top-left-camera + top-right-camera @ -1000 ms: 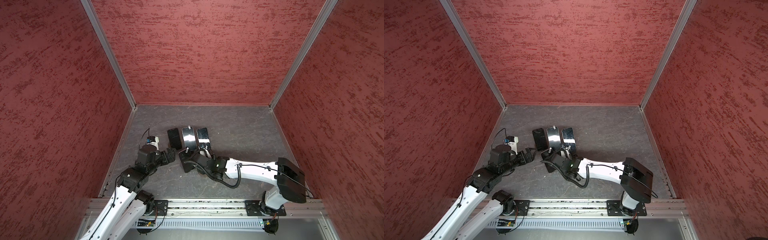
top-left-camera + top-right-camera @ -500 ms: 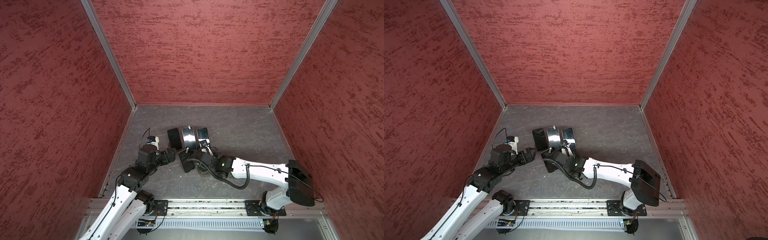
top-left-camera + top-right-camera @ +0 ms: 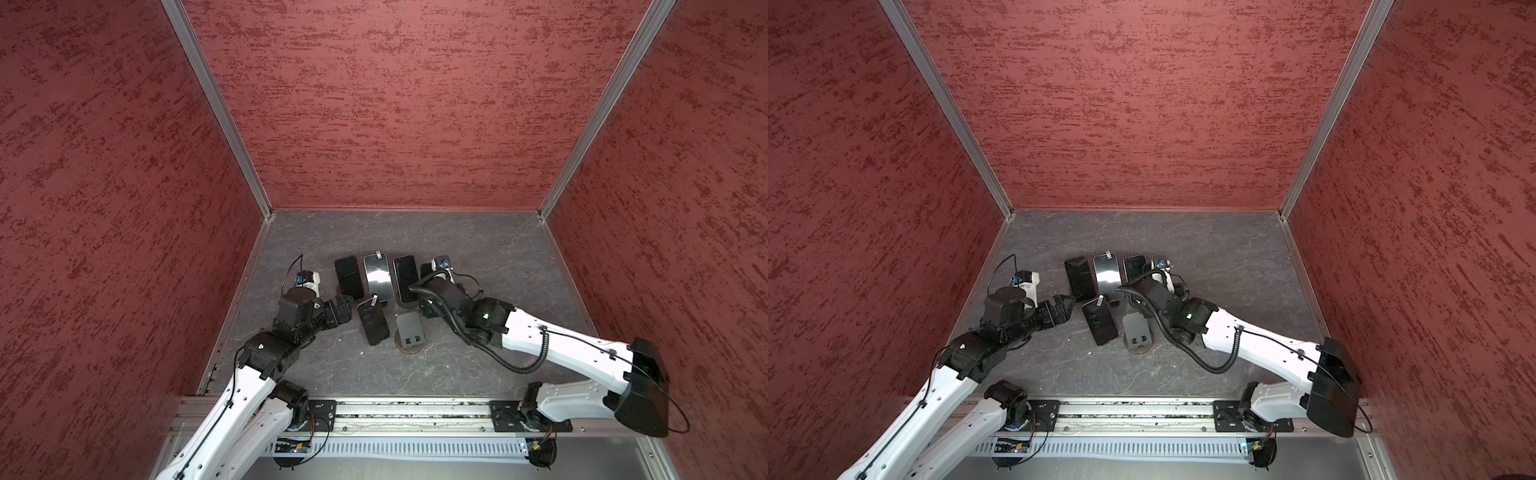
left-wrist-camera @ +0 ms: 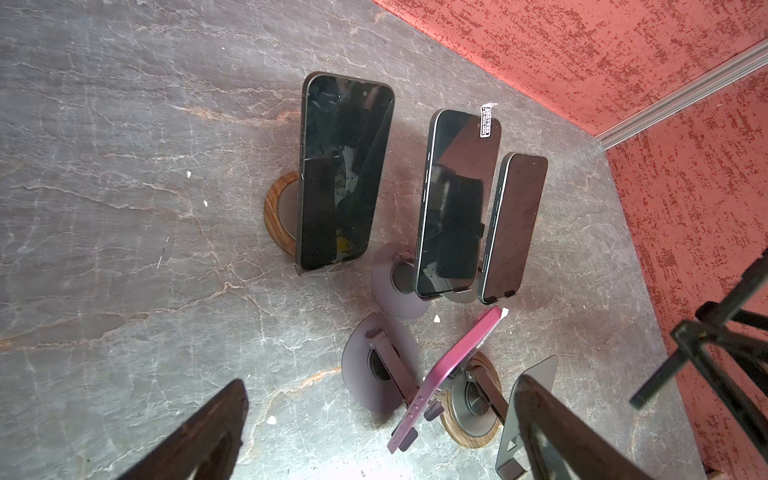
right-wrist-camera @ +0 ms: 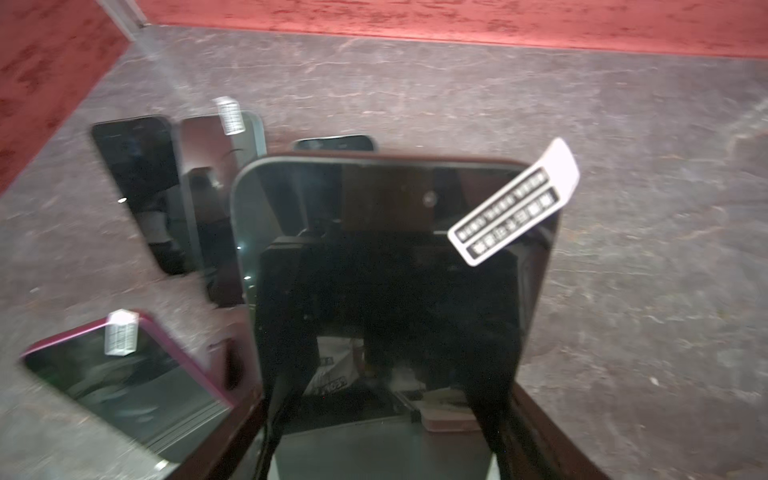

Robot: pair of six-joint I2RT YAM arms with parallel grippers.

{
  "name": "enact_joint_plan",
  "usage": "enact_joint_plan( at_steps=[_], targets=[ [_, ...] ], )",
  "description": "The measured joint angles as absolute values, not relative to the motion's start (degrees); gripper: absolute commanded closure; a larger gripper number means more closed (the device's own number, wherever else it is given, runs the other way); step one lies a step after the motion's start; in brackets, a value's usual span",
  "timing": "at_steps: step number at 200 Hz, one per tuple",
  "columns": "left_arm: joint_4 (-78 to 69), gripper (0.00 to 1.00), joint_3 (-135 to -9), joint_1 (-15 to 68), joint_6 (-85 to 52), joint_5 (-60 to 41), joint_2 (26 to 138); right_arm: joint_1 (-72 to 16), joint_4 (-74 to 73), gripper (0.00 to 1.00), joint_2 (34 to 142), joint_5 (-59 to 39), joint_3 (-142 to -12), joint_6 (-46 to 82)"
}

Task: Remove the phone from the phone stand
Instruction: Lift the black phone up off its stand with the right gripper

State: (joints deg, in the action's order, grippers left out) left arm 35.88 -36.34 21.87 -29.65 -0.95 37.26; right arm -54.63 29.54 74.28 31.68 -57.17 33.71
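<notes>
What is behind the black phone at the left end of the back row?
A round wooden-rimmed base, partly showing. The black phone covers the stand's upright support.

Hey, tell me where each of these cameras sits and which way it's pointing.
Both top views: high over the front rail, looking down at the floor; the left arm and right arm both show.
Left wrist: on the left arm, facing the row of phones; its open jaws show at the edge.
Right wrist: on the right arm, facing the back wall; its jaws grip a phone close to the lens.
Shared: both wrist views show the pink phone.
</notes>
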Motion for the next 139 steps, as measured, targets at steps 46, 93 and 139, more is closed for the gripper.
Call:
enact_joint_plan(
  at_steps=[46, 93, 139],
  targets=[
    [35.4, 0.01, -36.3, 21.9, -29.5, 0.0, 38.4, -46.4, 28.4, 0.59, 73.7, 29.5, -50.5, 33.3],
    [34.4, 0.01, -36.3, 21.9, -29.0, 0.5, 39.4, -41.3, 24.7, 0.59, 77.5, 25.5, -48.7, 31.7],
    [34.1, 0.00, -36.3, 21.9, -28.7, 0.7, 40.1, -36.9, 20.0, 0.57, 85.2, 20.4, -49.0, 29.3]
  ],
)
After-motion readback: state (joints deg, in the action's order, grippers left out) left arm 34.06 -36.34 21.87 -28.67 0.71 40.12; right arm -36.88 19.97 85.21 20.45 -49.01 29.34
